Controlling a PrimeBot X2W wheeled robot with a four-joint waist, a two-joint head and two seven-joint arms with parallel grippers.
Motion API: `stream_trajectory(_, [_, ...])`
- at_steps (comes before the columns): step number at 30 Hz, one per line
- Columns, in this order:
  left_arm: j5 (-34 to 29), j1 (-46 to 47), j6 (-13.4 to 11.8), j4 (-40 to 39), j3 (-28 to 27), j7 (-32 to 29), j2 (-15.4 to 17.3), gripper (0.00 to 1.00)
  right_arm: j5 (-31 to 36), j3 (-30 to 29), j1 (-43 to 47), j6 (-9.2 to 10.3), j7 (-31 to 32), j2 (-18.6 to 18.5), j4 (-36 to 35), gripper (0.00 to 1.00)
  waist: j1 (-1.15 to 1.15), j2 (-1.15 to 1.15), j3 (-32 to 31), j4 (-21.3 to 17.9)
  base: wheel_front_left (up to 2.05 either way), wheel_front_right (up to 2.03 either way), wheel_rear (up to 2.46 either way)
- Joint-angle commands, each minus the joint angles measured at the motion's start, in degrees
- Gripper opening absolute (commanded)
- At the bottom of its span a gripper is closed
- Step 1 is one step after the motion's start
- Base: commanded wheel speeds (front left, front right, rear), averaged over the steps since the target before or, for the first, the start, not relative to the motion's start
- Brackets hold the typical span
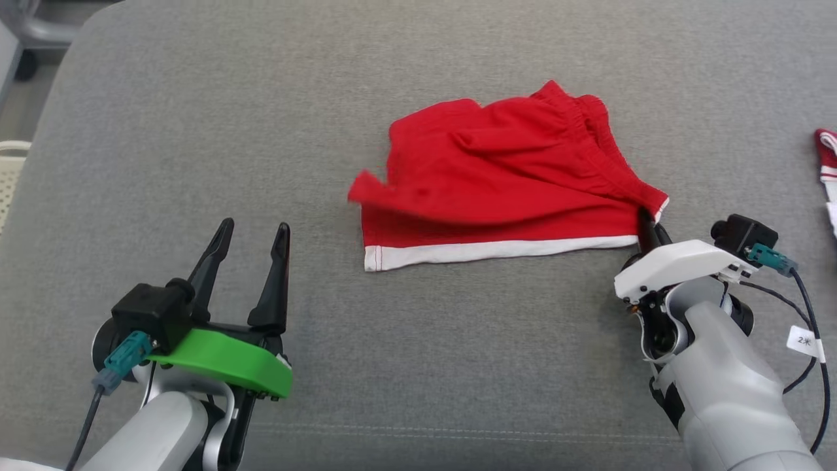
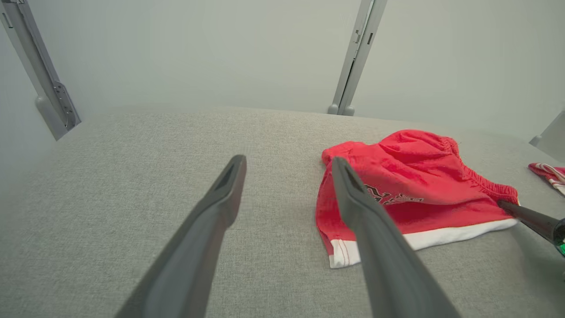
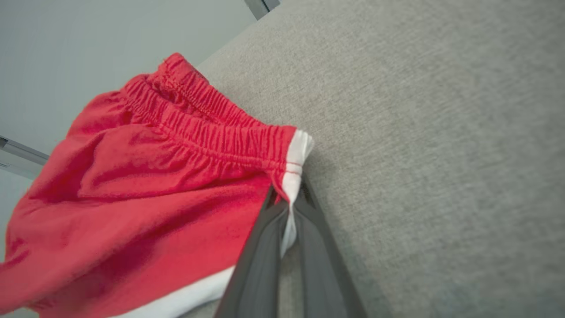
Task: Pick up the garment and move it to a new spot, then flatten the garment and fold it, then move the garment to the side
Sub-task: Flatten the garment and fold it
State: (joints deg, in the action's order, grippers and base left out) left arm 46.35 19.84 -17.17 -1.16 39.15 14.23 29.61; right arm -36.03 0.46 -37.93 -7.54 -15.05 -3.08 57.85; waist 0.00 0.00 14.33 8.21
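The garment is a pair of red shorts with a white hem and an elastic waistband, lying rumpled on the grey cushion. My right gripper is shut on the garment's near right corner, where waistband and white trim meet; in the right wrist view the white edge is pinched between the two dark fingers. My left gripper stands open at the lower left, well clear of the garment, with nothing between its fingers.
A second red and white cloth lies at the far right edge of the cushion. The cushion's left edge borders a pale floor and a white slatted object. Grey metal posts stand against the wall behind.
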Motion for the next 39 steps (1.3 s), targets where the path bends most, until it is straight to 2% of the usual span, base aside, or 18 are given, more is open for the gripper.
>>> stream_trajectory(1, [-0.2,-1.1,-0.1,-0.2,-0.1,0.2,0.6,1.00,1.1,-1.6,2.6,0.10,-0.1,-0.2,-3.0,0.00,0.00,0.00,-1.5,-5.3,0.00,0.00,0.00])
stream_trajectory(3, [-0.2,-1.3,0.0,-0.4,0.1,0.1,0.8,1.00,1.1,-2.4,4.8,0.10,-0.2,0.1,-6.2,0.00,0.00,0.00,-1.8,-6.6,0.00,0.00,0.00])
stream_trajectory(8, [0.3,-2.0,0.1,-0.5,0.3,-0.5,1.3,1.00,-1.9,0.6,9.9,0.09,-0.2,0.1,-12.1,0.00,0.00,0.00,-2.6,-9.4,0.00,0.00,0.00])
stream_trajectory(12, [0.8,-2.4,-0.1,-0.4,0.1,-0.5,1.5,1.00,-3.6,2.7,12.1,0.09,-0.2,0.1,-13.7,0.00,0.00,0.00,-3.1,-11.0,0.00,0.00,0.00])
stream_trajectory(21, [1.8,-3.8,1.7,1.0,2.5,-2.4,0.8,1.00,-3.2,2.8,14.4,0.09,-0.2,0.1,-14.6,0.00,0.00,0.00,-4.1,-12.0,0.00,0.00,0.00])
stream_trajectory(22, [2.0,-4.1,2.1,1.5,3.1,-2.6,0.5,1.00,-3.2,2.9,14.7,0.09,-0.2,0.1,-14.5,0.08,0.00,0.00,-4.2,-12.1,0.00,0.00,0.00])
stream_trajectory(23, [2.1,-4.3,2.5,2.1,3.7,-3.0,0.3,1.00,-3.3,2.9,14.7,0.09,-0.2,0.1,-14.6,0.33,0.00,0.00,-4.3,-12.2,0.00,0.00,0.00])
stream_trajectory(24, [2.0,-4.2,3.0,2.9,4.5,-3.4,0.1,1.00,-3.1,2.8,14.7,0.08,-0.2,0.1,-14.9,0.78,0.00,0.00,-4.4,-12.2,0.00,0.00,0.00])
stream_trajectory(25, [1.8,-4.2,3.5,3.5,5.2,-3.7,-0.4,1.00,-2.9,2.9,15.0,0.08,-0.2,0.1,-15.1,1.00,0.00,0.00,-4.5,-12.3,0.00,0.00,0.00])
stream_trajectory(33, [-1.4,-0.7,8.2,12.4,11.7,-5.3,-4.6,1.00,3.1,0.5,18.0,0.09,-0.2,0.1,-19.7,1.00,0.00,0.00,-5.0,-13.9,0.00,0.00,0.00])
stream_trajectory(39, [-4.1,3.3,11.5,21.5,14.6,-4.9,-7.1,1.00,6.2,-2.0,20.2,0.08,-0.1,0.1,-25.7,1.00,0.00,0.00,-4.7,-16.2,0.00,0.00,0.00])
